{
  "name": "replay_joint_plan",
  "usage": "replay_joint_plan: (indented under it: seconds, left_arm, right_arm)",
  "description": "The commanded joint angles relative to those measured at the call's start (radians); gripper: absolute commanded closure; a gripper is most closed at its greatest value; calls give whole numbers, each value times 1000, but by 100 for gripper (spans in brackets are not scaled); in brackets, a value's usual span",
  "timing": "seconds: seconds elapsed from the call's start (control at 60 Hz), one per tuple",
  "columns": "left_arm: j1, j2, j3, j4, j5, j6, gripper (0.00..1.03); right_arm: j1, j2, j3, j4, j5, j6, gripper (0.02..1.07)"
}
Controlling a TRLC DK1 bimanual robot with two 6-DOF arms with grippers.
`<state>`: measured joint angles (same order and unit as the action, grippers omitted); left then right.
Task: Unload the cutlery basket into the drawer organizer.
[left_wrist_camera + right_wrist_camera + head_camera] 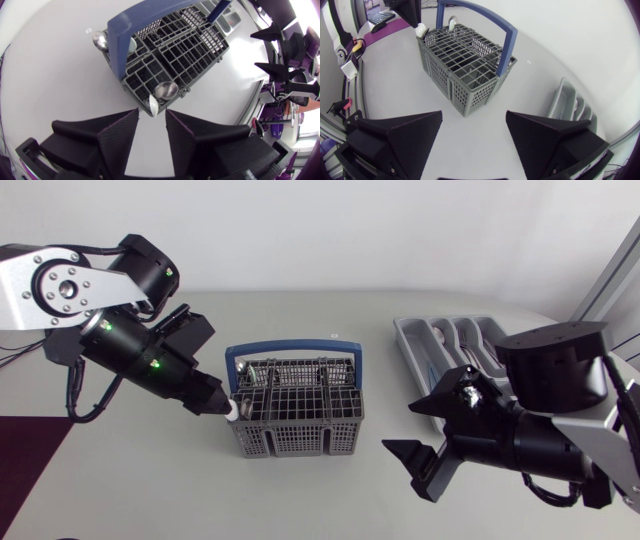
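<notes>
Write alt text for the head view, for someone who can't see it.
A blue-handled grey cutlery basket stands mid-table, the left arm's jaws at its left corner beside a white-ended utensil. The right arm's jaws hang open to its right, near a grey drawer organizer holding some cutlery.

A pale grey table [300, 500] with soft, even light.
</notes>
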<state>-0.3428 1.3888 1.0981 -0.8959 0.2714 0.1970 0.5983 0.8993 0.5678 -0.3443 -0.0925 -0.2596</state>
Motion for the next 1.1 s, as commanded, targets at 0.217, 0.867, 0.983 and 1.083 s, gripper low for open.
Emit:
replay_joint_plan:
  seconds: [0.217,0.867,0.983,1.083]
  left_arm:
    - [-21,49,25,14,-9,-37,72]
    - [11,69,32,37,37,-39,99]
    - [13,52,42,35,55,-41,99]
    - [28,42,60,20,84,-39,99]
  right_arm:
    - [-8,-8,-29,-1,-4,-12,16]
    - [-14,-19,-55,24,-4,-10,15]
    - [-14,-17,-55,24,-4,-10,15]
    - [-14,-17,-54,24,-4,-10,15]
